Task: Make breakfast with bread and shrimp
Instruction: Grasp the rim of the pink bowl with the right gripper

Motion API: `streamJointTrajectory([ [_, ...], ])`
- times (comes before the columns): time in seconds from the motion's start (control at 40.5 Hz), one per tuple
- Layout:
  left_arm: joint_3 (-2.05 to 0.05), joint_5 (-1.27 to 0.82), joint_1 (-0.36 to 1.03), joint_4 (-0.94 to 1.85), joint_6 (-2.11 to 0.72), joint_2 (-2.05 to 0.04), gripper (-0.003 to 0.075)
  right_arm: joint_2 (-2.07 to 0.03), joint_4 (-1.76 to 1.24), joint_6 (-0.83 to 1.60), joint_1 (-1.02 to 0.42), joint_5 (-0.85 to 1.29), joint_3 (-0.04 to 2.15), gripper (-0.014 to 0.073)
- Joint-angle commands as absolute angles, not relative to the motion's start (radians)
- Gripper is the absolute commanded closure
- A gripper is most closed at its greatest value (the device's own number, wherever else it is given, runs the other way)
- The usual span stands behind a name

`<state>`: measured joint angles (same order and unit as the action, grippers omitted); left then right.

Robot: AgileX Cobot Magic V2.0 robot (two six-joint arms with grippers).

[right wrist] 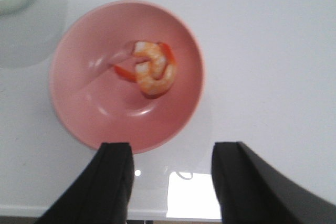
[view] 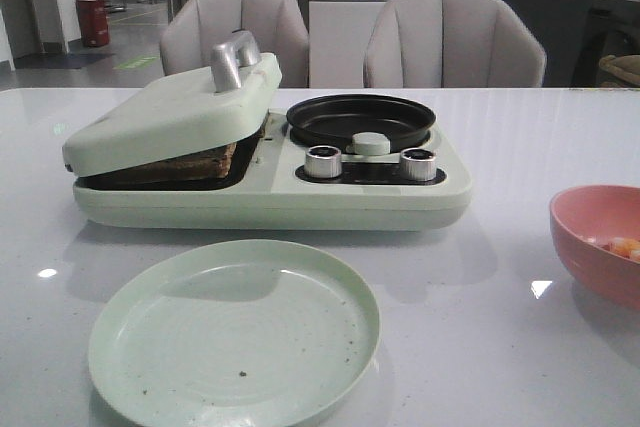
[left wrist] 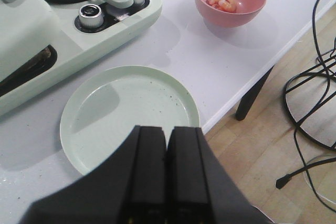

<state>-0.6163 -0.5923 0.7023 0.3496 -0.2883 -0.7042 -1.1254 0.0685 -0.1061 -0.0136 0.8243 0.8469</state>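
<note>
Bread (view: 190, 162) sits inside green cooker (view: 270, 192) under half-shut lid (view: 170, 112), likely toasting. Shrimp (right wrist: 153, 72) waits in pink bowl (right wrist: 79, 98). Right gripper (right wrist: 170, 174) above bowl, jaws apart, ready to grab. Left gripper (left wrist: 167, 169) over empty plate (left wrist: 100, 103), jaws together.

No text, label, brand, number or sign can be read anywhere.
</note>
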Motion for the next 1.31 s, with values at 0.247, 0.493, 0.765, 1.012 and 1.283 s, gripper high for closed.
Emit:
streamJointTrajectory([
  [0.247,-0.647,-0.54,0.701,0.367,-0.277,-0.701,0.0619,-1.388,-0.039,-0.041,0.121,0.735,0.956,0.0083],
  [0.493,-0.647,-0.553,0.701,0.367,-0.277,-0.701,0.0619,-1.549,-0.037,-0.041,0.121,0.644,0.985,0.0083],
  [0.765,-0.647,-0.557,0.701,0.367,-0.277,-0.701,0.0619,-1.634,-0.034,-0.041,0.121,0.595,0.985,0.0251],
  [1.012,-0.647,-0.557,0.701,0.367,-0.277,-0.701,0.0619,-1.621,-0.02,-0.041,0.121,0.596,0.985,0.0494],
  [1.283,-0.647,-0.559,0.701,0.367,-0.277,-0.701,0.0619,-1.532,-0.015,-0.041,0.116,0.601,0.991,0.0582],
])
